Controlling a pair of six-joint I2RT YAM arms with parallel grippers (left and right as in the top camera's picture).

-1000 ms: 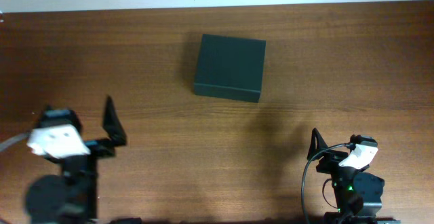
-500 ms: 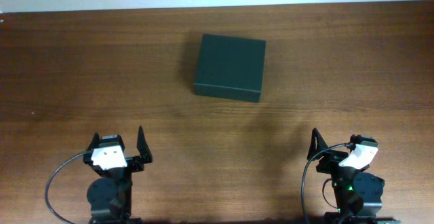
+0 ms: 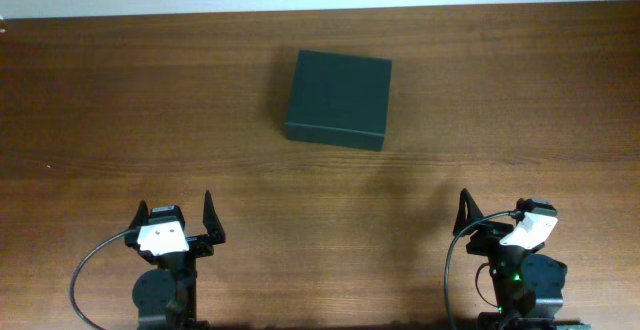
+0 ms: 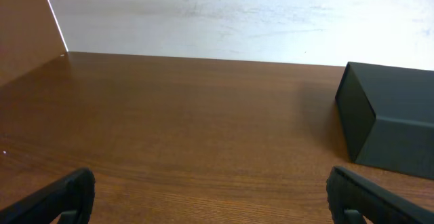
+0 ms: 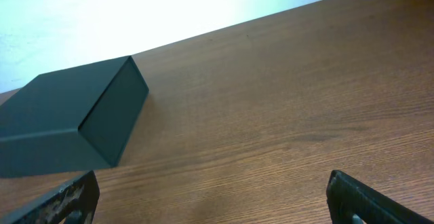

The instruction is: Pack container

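Note:
The container (image 3: pixel 338 99) is a dark green-black box, shut, lying on the wooden table at the middle back. It also shows at the right of the left wrist view (image 4: pixel 393 119) and at the left of the right wrist view (image 5: pixel 68 122). My left gripper (image 3: pixel 176 220) is open and empty near the front left edge; its fingertips show wide apart in the left wrist view (image 4: pixel 213 197). My right gripper (image 3: pixel 492 220) is open and empty near the front right edge, fingertips wide apart in the right wrist view (image 5: pixel 213 197). Both are far from the box.
The brown wooden table (image 3: pixel 500 120) runs to a white wall at the back (image 4: pixel 237 13). No other objects show on it.
The left arm has drawn back from a raised, outward pose at the far left and settled at its place near the front edge. The right arm and the box have not moved.

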